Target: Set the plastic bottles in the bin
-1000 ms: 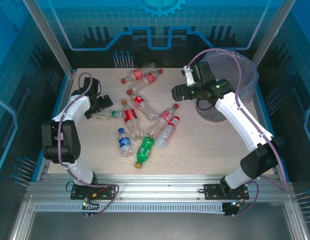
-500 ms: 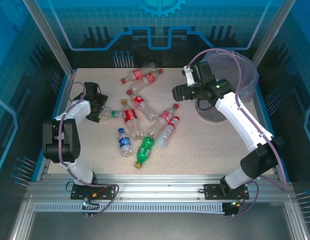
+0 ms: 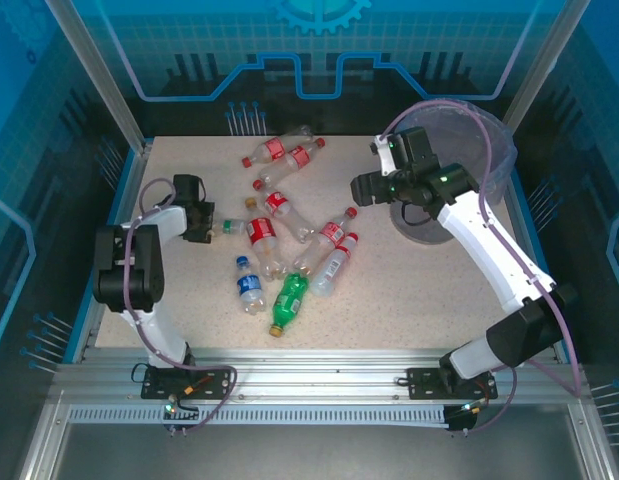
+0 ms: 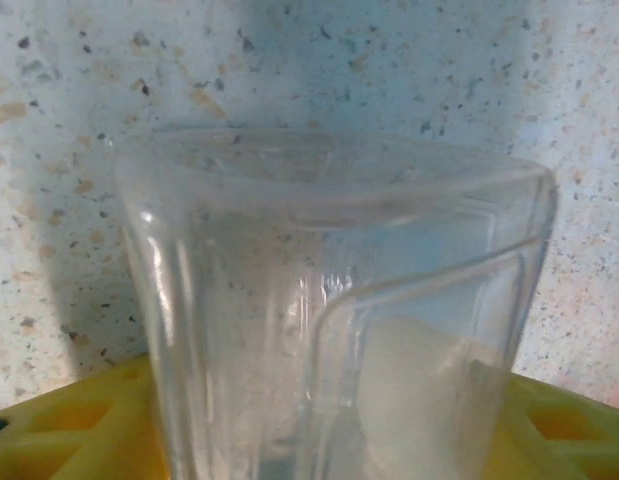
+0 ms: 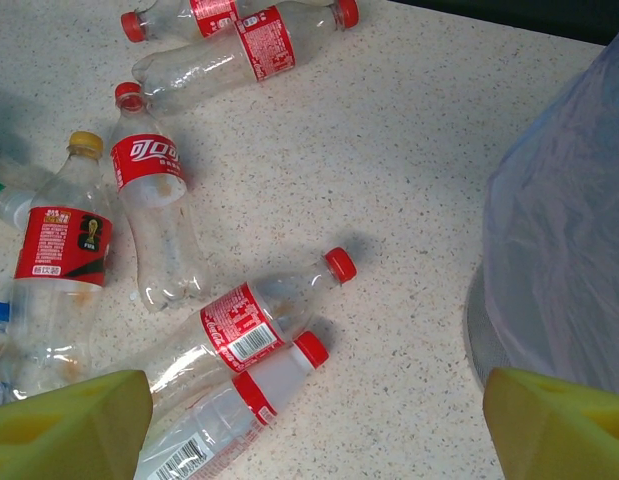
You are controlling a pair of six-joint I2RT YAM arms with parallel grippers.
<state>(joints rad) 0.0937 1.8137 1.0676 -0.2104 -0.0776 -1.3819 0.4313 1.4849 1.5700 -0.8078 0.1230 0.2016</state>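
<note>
Clear plastic in the jaws on the left! The left gripper (image 3: 201, 228) has its yellow pads (image 4: 69, 420) clamped against both flanks of a clear plastic bottle (image 3: 223, 227) lying at the left side of the speckled beige table (image 3: 409, 290). The right gripper (image 3: 361, 186) hangs spread wide, holding nothing, between the scattered red-capped plastic bottles (image 3: 289, 225) and the round grey bin with a pale-purple bag liner (image 3: 494, 160).

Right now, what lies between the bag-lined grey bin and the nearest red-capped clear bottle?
Bare speckled tabletop separates the bin and bottle, seen in the right wrist view.
</note>
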